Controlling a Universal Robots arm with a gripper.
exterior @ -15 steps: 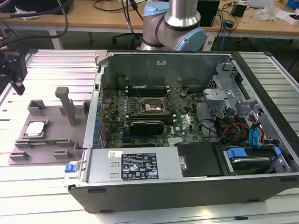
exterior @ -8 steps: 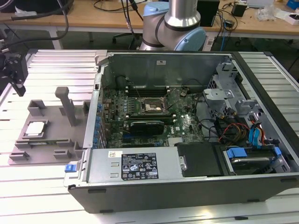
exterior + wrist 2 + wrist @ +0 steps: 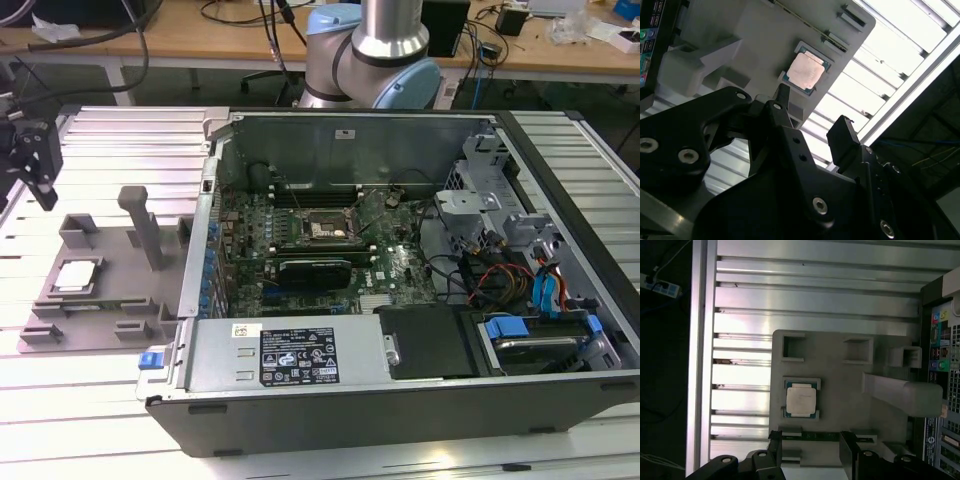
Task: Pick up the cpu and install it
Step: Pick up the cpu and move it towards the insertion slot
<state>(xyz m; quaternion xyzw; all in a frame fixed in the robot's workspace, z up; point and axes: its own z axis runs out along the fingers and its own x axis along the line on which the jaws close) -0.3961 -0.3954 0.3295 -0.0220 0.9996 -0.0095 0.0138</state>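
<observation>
Table: a ribbed silver metal table (image 3: 100, 420) carries everything and lies nearest in the exterior view.
Computer case: a dark tower case (image 3: 400, 400) lies on its side with the panel off, filling the middle and the exterior view's right.
Drive bay: blue clips (image 3: 540, 330) and red and black cables sit in the case's near corner, on the exterior view's right.
Fixture tray: a grey plastic tray (image 3: 100, 320) rests on the table just beside the case, on the exterior view's left, with an upright post (image 3: 145, 225).
Cpu: the cpu (image 3: 78, 277), a small square chip with a pale silver top, lies flat in a recessed seat of the tray, on the side away from the case. Both wrist views show it seated there (image 3: 806, 71) (image 3: 801, 400).
Gripper: the black gripper (image 3: 45, 195) hangs in the air above the tray's outer edge, apart from the cpu. In both wrist views its two fingers stand apart with nothing between them (image 3: 812, 112) (image 3: 811, 442).
Motherboard: a green board (image 3: 400, 270) inside the case carries a black square socket frame (image 3: 322, 228).
Arm: a silver and pale blue arm joint (image 3: 385, 50) stands behind the case.
Benches: wooden desks (image 3: 200, 40) strewn with cables lie farthest back.
</observation>
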